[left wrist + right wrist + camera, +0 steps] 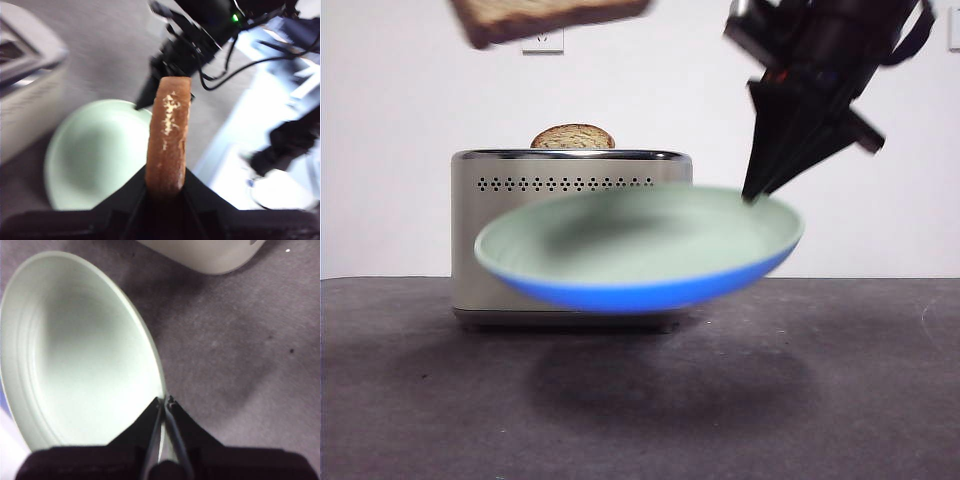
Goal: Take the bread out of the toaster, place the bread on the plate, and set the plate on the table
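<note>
- Front view: the plate [640, 250] hangs in the air in front of the toaster [570, 235], well above the table [640, 400]. It tilts, with the pinched side higher. Its dark shadow lies on the table right below it, so it is not resting on anything.
- The right pincer [752, 196] comes down from the top and nips the plate's rim on 1 side. I think it holds the plate up like this so the bread can be dropped in.
- The bread [550, 18] is high up at the top of the picture, above the toaster and the plate. The pincer holding it is out of this view.
- A narrower slice [572, 137] with a round top pokes out of the toaster. It sits in its slot and nothing touches it.
- Left wrist view: the left pincer [165, 180] is closed tight on the bread [168, 135], seen edge on, crust toward the camera. The plate [95, 152] is down below it, with the right arm's black tip at its far rim. The bread looks to be near the plate's rim, not over its middle, so I think it needs to move over a bit before letting go.
- Right wrist view: the right pincer [166, 402] is nearly closed, with only the thin rim of the plate [80, 350] between its 2 tips. That is a small hold, so the plate could slip or tip when the bread lands. The toaster [210, 252] stands beyond, on the table [240, 355].
</note>
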`<state>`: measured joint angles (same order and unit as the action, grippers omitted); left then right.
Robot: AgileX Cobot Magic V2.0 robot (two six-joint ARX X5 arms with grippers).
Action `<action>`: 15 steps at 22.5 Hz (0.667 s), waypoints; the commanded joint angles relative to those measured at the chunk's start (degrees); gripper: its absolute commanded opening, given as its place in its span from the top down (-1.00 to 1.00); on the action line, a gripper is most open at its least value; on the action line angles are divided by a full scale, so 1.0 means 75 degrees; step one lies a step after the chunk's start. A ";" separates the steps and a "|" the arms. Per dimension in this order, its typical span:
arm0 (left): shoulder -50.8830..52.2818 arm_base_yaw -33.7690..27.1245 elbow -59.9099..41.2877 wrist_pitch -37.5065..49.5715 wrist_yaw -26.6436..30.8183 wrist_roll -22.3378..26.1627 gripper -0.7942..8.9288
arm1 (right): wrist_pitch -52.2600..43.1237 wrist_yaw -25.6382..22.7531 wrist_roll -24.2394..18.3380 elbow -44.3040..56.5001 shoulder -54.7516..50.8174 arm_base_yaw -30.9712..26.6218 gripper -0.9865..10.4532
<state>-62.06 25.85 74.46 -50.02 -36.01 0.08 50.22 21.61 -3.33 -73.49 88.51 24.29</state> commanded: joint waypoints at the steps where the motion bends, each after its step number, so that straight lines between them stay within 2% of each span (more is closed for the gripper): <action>1: -0.0554 0.0009 -0.0026 0.0297 -0.0746 0.0169 0.85 | 0.0236 0.0061 0.0090 0.0017 -0.0233 -0.0207 0.85; 7: -0.2165 0.0020 -0.0026 0.1005 -0.1903 0.0152 0.85 | 0.0790 0.0131 -0.0017 0.0017 -0.0775 -0.0705 0.85; 11: -0.3080 0.0286 -0.0026 0.1926 -0.2378 -0.0428 0.85 | 0.0807 0.0134 -0.0017 0.0017 -0.0953 -0.0740 0.85; 14: -0.3488 0.0551 -0.0026 0.2460 -0.2323 -0.0784 0.85 | 0.0807 0.0289 -0.0017 0.0017 -0.0953 -0.0740 0.85; 15: -0.3555 0.0629 -0.0026 0.2442 -0.1938 -0.0831 0.85 | 0.0807 0.0472 -0.0017 0.0017 -0.0953 -0.0740 0.85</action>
<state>-88.44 30.44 74.46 -32.12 -50.57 -5.21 56.58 24.29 -3.44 -73.49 81.23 18.70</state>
